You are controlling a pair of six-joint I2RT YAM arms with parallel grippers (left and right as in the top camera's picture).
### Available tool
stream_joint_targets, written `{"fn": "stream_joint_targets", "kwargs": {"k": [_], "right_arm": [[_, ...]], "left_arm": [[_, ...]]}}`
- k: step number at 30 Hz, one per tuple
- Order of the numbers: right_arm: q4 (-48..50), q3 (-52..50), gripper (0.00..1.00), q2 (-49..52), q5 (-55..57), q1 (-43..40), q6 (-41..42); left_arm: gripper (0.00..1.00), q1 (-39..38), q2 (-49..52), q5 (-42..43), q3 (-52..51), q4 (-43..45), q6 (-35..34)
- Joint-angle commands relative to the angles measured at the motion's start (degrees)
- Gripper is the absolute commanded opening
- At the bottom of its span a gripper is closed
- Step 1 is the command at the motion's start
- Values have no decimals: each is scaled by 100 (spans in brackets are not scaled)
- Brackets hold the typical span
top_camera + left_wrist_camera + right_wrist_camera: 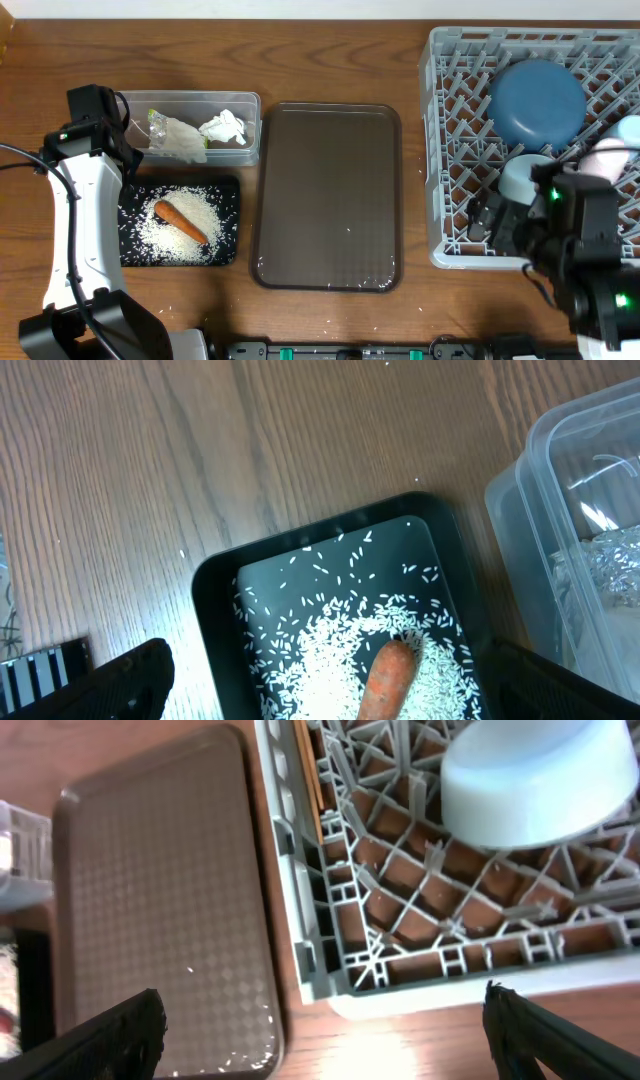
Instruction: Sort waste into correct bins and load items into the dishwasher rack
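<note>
Your left end effector (345,695) hangs open and empty over the black tray (229,188), where the carrot (180,221) lies on the rice (170,240). Your right end effector (335,1040), also open and empty, hovers at the 7 o'clock corner of the rack (452,120), which stands at 3 o'clock from the brown tray (325,180).

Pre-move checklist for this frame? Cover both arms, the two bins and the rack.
1. Left gripper and right gripper: jaws open, nothing held: ok.
2. Carrot and rice inside the black tray: ok.
3. Tissue and wrapper inside the clear tub: ok.
4. Dark-blue bowl, light-blue bowl and chopsticks in the rack: ok.
5. White cup in the rack: ok.
6. Table free of rice: not ok, stray grains lie beside the black tray.
</note>
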Motion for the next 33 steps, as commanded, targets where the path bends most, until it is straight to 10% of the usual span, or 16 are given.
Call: {"fn": "stream_joint_targets", "kwargs": {"k": [1,19,33], "right_arm": [[-70,-85,99,-157,-17,48,435],[-481,-205,99,-160,299,55,387],[4391,-3781,99,-2282,-376,70,-741]], "left_arm": [[99,15,-20,-31,-13,-13,-35],[99,15,-20,-31,-13,-13,-35],[99,15,-20,-31,-13,-13,-35]]}}
